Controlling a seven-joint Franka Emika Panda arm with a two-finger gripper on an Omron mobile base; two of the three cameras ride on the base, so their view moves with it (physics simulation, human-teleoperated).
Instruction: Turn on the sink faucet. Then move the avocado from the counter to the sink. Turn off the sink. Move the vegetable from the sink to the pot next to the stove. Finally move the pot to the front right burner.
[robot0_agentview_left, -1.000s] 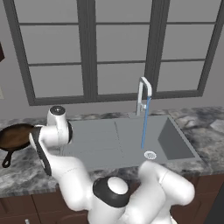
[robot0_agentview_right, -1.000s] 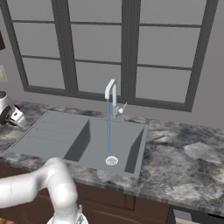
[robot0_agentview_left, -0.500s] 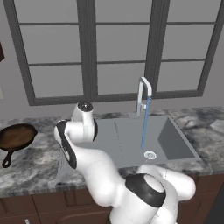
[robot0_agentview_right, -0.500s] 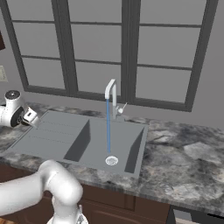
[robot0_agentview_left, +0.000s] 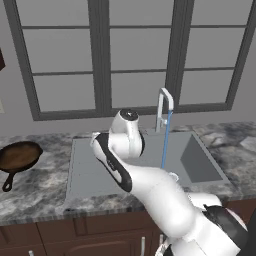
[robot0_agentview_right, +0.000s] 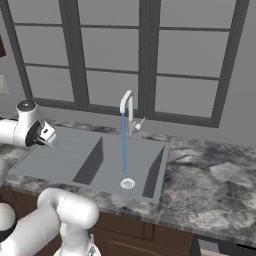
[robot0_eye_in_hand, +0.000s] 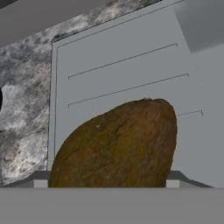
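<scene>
A brown-green avocado (robot0_eye_in_hand: 118, 144) fills the lower middle of the hand view, and my gripper (robot0_eye_in_hand: 107, 181) is shut on it. Small grey fingertips (robot0_eye_in_hand: 41, 180) flank it on either side. The hand (robot0_agentview_right: 42, 134) hovers over the ribbed drainboard (robot0_eye_in_hand: 131, 65) to the left of the sink basin (robot0_agentview_right: 137, 160). The faucet (robot0_agentview_left: 163, 107) is running. A thin blue stream (robot0_agentview_right: 123, 150) falls onto the drain (robot0_agentview_right: 127, 183). In the left base view my wrist (robot0_agentview_left: 126, 134) sits just left of the faucet.
A dark frying pan (robot0_agentview_left: 19, 156) lies on the marble counter (robot0_agentview_left: 35, 187) at the far left. Grey-framed windows (robot0_agentview_right: 125, 55) rise behind the sink. More counter (robot0_agentview_right: 210, 185) stretches to the right of the basin.
My arm has swung right, from above the counter beside the pan to over the drainboard, with the avocado in its grip. The water keeps running.
</scene>
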